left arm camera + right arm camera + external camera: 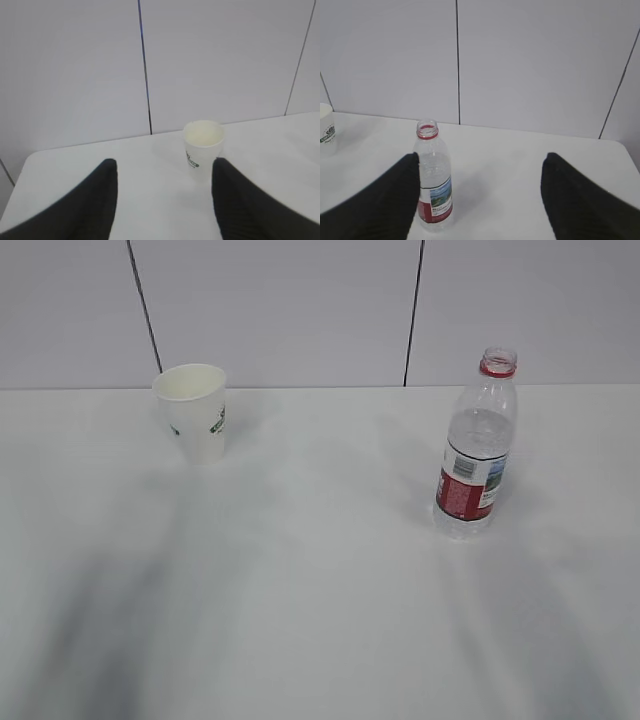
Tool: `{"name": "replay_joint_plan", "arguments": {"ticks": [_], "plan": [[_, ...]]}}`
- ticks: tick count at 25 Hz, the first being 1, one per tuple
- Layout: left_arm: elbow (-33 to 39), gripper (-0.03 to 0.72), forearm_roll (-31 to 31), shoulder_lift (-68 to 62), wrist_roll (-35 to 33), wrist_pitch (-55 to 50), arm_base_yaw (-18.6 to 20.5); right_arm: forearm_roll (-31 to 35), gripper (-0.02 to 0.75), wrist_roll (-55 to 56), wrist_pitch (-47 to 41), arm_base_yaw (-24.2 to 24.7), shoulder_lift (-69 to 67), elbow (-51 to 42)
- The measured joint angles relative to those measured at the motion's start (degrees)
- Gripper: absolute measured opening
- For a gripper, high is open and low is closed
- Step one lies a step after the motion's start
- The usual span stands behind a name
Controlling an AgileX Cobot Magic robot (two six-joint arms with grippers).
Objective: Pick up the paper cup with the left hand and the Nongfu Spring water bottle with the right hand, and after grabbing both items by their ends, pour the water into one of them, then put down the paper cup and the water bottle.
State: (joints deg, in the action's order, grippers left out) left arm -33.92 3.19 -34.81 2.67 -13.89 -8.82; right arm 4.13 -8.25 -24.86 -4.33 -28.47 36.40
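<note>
The jaws of the left hand [164,200] stand spread with nothing between them, two black fingers [95,200] rising from the lower edge of the left wrist view. The paper cup [203,150] stands upright on the white bench [75,165] beyond those jaws, apart from both fingers and nearer the right one. Its mouth faces up, the cream inside shows, and the green print sits on its side.

The jaws of the right hand [479,200] are also spread wide and hold nothing. The Nongfu Spring water bottle [434,180] stands upright just beside the left finger of that pair, at the inner edge of the gap; whether finger and bottle touch cannot be told. The bottle has no cap on its red neck ring, and the red-and-white label wraps its lower half.

In the exterior view neither arm appears. The paper cup [193,412] stands well to the left of the water bottle [477,450] and a little farther back, near the grey panelled wall [300,310]. Soft shadows fall across the bench [320,590] in front of the bottle and the cup.
</note>
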Motion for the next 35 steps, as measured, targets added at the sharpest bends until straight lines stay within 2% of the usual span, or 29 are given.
{"name": "replay_joint_plan", "arguments": {"ticks": [10, 13, 25, 35], "plan": [[0.0, 0.445, 0.0, -7.6, 0.0, 4.9, 0.0, -0.9, 0.566, -0.9, 6.4, 0.0, -5.2, 0.0], [0.0, 0.445, 0.0, -9.7, 0.0, 6.1, -1.0, -1.2, 0.566, -0.9, 7.8, 0.0, -6.2, 0.0], [0.0, 0.444, -0.3, -11.3, 0.0, 7.9, -1.8, -1.3, 0.566, -0.9, 10.5, 0.0, -7.4, 0.0], [0.0, 0.444, -0.4, -15.1, 0.0, 10.0, -1.8, 0.0, 0.566, -0.9, 16.0, 0.0, -12.6, 0.0]]}}
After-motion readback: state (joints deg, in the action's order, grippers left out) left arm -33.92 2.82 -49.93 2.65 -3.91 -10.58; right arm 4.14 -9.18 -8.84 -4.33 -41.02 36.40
